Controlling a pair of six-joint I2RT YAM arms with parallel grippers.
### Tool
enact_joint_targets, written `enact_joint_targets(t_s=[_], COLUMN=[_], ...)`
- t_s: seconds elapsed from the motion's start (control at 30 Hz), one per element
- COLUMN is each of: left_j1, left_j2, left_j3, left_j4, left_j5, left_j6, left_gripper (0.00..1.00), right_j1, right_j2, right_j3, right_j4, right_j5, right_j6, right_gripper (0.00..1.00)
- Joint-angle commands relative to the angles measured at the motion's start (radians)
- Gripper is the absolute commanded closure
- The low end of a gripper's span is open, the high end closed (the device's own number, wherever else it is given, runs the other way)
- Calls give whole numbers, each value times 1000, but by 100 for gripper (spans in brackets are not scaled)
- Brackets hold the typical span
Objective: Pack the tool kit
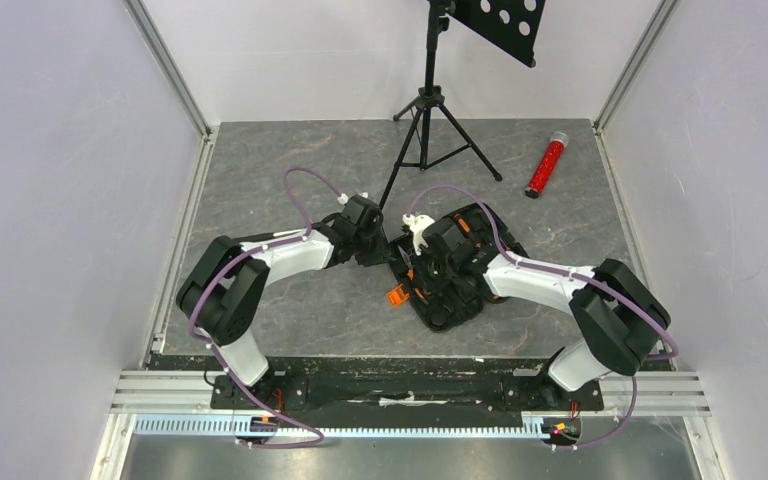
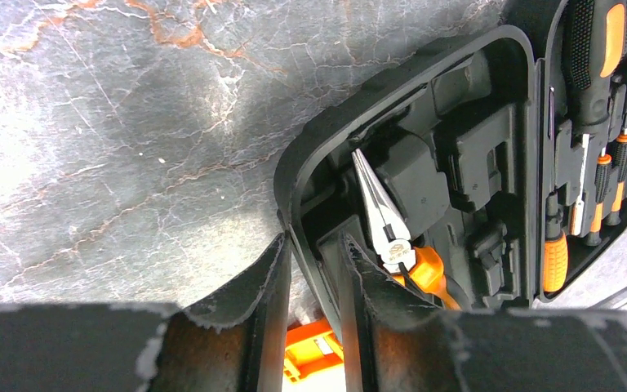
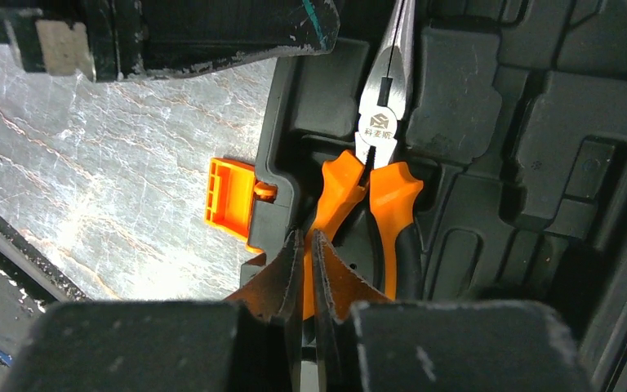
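The black tool kit case (image 1: 452, 312) lies open mid-table with its orange latch (image 1: 395, 296) at its left edge. In the left wrist view my left gripper (image 2: 314, 245) is shut on the case's rim (image 2: 294, 175), one finger on each side of the wall. Needle-nose pliers (image 2: 384, 220) lie in the moulded tray, and screwdrivers (image 2: 596, 49) sit in the other half. In the right wrist view my right gripper (image 3: 306, 241) is shut, with its tips on the pliers' left orange handle (image 3: 339, 184). The latch (image 3: 230, 200) hangs open.
A black tripod stand (image 1: 428, 120) stands behind the case, with one leg reaching close to my left gripper (image 1: 378, 243). A red glittery tube (image 1: 546, 165) lies at the back right. White walls and metal rails border the grey table.
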Motion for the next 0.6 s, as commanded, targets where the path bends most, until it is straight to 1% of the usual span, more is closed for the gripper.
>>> enact_joint_targets(t_s=[0.0,0.1,0.17,0.23,0.33,0.43,0.57], left_j1=[-13,-12,-12,-12,-12,-13,-13], left_j2=[-38,-42,-46,-53,-61,-62,-51], left_j3=[-1,-5,-8,-8,-4,9,33], left_j4=[63,65,66,65,56,43,31], left_j5=[55,56,54,48,36,30,31], left_j6=[-40,-42,-43,-43,-35,-25,-21], left_gripper=[68,68,67,64,60,57,54], right_j1=[4,1,0,0,0,0,0], right_j2=[42,57,62,47,-5,-69,-92], right_j3=[26,27,35,39,44,53,85], right_j4=[75,90,80,62,25,-11,-69], right_j5=[13,11,11,12,28,78,165], right_j6=[7,9,10,8,0,-13,-48], right_gripper=[94,94,89,83,78,77,74])
